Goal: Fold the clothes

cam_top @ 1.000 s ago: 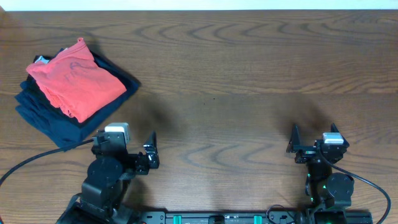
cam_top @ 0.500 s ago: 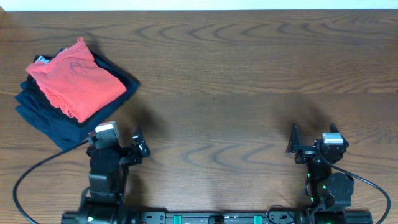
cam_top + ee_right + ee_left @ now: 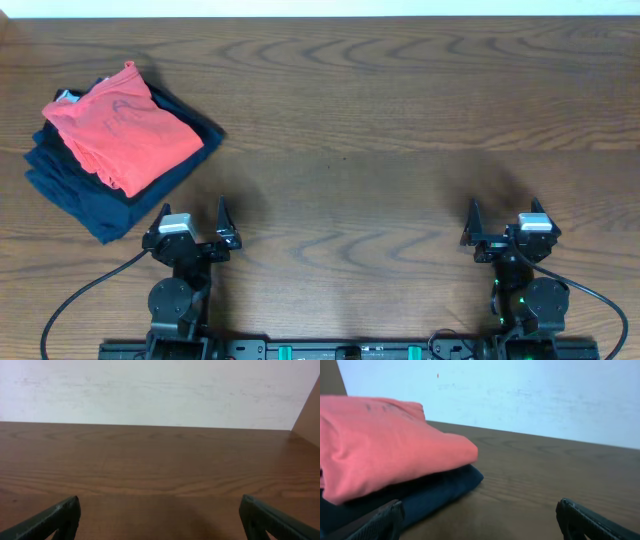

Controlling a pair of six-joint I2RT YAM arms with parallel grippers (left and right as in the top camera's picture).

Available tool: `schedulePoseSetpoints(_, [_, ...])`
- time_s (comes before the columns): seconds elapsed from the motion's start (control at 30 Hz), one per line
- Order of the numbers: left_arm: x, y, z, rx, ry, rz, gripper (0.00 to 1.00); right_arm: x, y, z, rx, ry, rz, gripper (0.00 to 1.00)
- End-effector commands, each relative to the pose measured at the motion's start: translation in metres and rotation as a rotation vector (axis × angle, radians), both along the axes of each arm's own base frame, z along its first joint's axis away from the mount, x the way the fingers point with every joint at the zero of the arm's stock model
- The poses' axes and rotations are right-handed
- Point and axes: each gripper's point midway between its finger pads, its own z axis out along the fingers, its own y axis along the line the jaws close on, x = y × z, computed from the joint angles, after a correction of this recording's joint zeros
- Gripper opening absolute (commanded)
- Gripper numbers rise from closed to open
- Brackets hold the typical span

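The coral-red T-shirt (image 3: 122,124) lies folded on top of a stack of folded navy garments (image 3: 85,195) at the table's far left. It fills the left of the left wrist view (image 3: 380,445), resting on the navy cloth (image 3: 435,492). A faint dark print shows on the shirt. My left gripper (image 3: 192,217) is open and empty near the front edge, just right of the stack's near corner. In its own view the left gripper's fingers (image 3: 480,520) are spread wide. My right gripper (image 3: 500,215) is open and empty at the front right, seen also in the right wrist view (image 3: 160,515).
The wooden table (image 3: 380,140) stretches bare across the middle and right. A white wall (image 3: 150,390) stands behind the table's far edge. A black cable (image 3: 70,300) trails from the left gripper's wrist camera.
My left arm has swung from pointing right to pointing straight away from the front edge, its open gripper now near the stack. The right arm and the clothes have not moved.
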Motion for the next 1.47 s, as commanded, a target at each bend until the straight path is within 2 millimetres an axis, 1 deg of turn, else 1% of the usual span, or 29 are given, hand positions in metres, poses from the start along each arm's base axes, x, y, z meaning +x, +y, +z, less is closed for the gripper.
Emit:
schedulePoseSetpoints(0.0, [-0.0015, 0.0014, -0.0166, 0.083, 0.058, -0.004, 0.98, -0.0002, -0.0013, -0.0009, -0.012, 0.002, -0.003, 0.99])
schedulePoseSetpoints(0.07, [-0.0013, -0.0014, -0.0166, 0.081, 0.057, -0.021, 0.98, -0.0002, -0.0013, -0.0009, -0.011, 0.002, -0.003, 0.99])
schedulePoseSetpoints(1.43, [-0.0013, -0.0015, -0.0172, 0.081, 0.060, -0.021, 0.98, -0.0002, -0.0012, -0.0009, -0.011, 0.002, -0.003, 0.99])
